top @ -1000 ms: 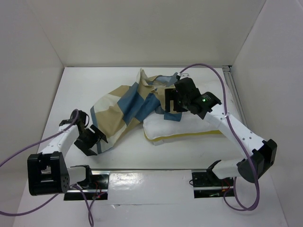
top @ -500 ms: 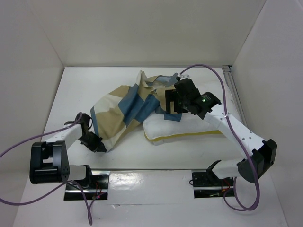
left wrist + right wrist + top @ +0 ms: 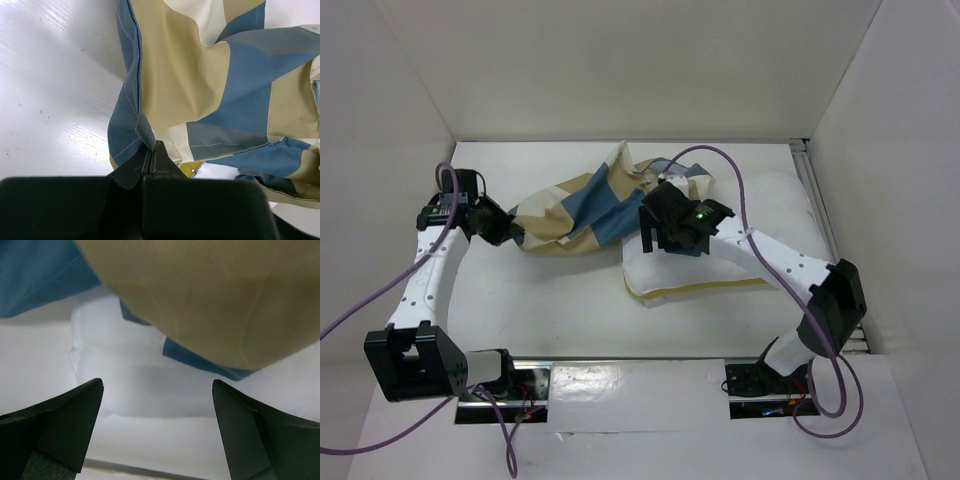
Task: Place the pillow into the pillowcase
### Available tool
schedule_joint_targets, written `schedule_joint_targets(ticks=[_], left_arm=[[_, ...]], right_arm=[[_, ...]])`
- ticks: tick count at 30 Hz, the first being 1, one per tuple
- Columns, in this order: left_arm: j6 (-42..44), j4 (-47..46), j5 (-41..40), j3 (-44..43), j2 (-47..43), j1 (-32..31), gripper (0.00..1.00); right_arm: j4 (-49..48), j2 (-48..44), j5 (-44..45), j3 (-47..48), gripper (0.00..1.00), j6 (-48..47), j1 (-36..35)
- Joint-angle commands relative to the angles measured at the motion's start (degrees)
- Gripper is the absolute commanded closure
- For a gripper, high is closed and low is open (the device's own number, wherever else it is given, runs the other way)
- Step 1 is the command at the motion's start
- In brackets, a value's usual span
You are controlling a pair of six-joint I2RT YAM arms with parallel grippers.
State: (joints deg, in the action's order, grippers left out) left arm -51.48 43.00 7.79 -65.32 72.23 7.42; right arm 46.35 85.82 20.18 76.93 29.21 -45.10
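The checked blue, tan and cream pillowcase (image 3: 582, 203) is stretched from the back centre out to the left. My left gripper (image 3: 510, 232) is shut on its left corner; in the left wrist view the blue hem (image 3: 131, 131) runs into the closed tips of the left gripper (image 3: 151, 150). The white pillow (image 3: 720, 272) with its yellow edge band lies to the right, its back left part under the pillowcase. My right gripper (image 3: 655, 232) hangs open over that end. In the right wrist view the right gripper (image 3: 157, 385) frames the pillow (image 3: 125, 375) below the pillowcase (image 3: 200, 300).
White walls close in the table on the left, back and right. A metal rail (image 3: 813, 195) runs along the right side. Purple cables (image 3: 720, 165) loop over both arms. The arm bases and their mounting plate (image 3: 620, 375) sit at the near edge.
My left gripper shut on the pillowcase's corner near the front left, then carried it up and back to the far left, pulling the cloth taut. My right gripper shifted left over the pillow, still open.
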Motion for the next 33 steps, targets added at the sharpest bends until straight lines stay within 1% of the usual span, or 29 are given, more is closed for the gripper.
schedule_joint_targets(ticks=[1,3,4,6,8,12,15,18,19,22,23,26,28,31,33], left_arm=[[1.12,3.75,1.35,-1.91,1.16,0.49,1.00],[1.12,3.75,1.35,-2.53,1.16,0.49,1.00],[1.12,3.75,1.35,-2.53,1.16,0.49,1.00],[1.12,3.75,1.96,-3.15,1.16,1.02,1.00],[1.12,3.75,1.96,-4.55,1.68,1.02,1.00],[1.65,3.75,2.49,-6.92,2.39,2.07,1.00],[1.65,3.75,3.01,-8.16,3.44,2.07,1.00],[1.65,3.75,3.02,-8.86,3.97,2.68,1.00],[1.65,3.75,3.02,-9.56,3.97,2.69,1.00],[1.65,3.75,3.02,-10.27,4.50,2.69,1.00],[1.65,3.75,3.02,-11.05,4.50,3.21,1.00],[1.65,3.75,3.02,-12.63,5.12,3.21,1.00],[1.65,3.75,3.02,-13.34,5.64,3.74,1.00],[1.65,3.75,3.02,-15.70,6.87,5.05,1.00],[1.65,3.75,3.02,-16.94,7.48,5.58,1.00]], right_arm=[[-6.35,3.20,6.96,0.95,0.04,4.63,0.10],[-7.85,5.84,9.25,0.42,0.06,6.29,0.10],[-8.72,6.63,11.35,0.42,0.10,6.30,0.10],[-8.73,8.74,12.42,0.42,0.15,6.30,0.10],[-8.73,9.89,11.47,0.42,0.22,6.30,1.50],[-9.35,9.28,10.06,-4.14,0.23,5.77,2.12],[-11.09,8.14,8.65,-8.19,0.28,5.77,2.65],[-11.63,8.13,8.64,-10.47,0.36,6.38,3.87],[-11.63,8.13,8.64,-10.48,0.41,6.38,3.88],[-11.63,7.61,9.26,-11.36,0.62,6.91,4.58],[-11.63,6.74,9.78,-11.36,0.76,6.91,4.58],[-9.09,4.54,11.71,-9.87,0.92,6.91,5.11],[-7.51,2.96,13.03,-7.94,1.00,6.30,5.63],[-5.57,1.02,13.74,-6.27,1.00,3.84,6.87],[-5.04,-0.91,12.60,-5.65,1.00,1.39,9.15]])
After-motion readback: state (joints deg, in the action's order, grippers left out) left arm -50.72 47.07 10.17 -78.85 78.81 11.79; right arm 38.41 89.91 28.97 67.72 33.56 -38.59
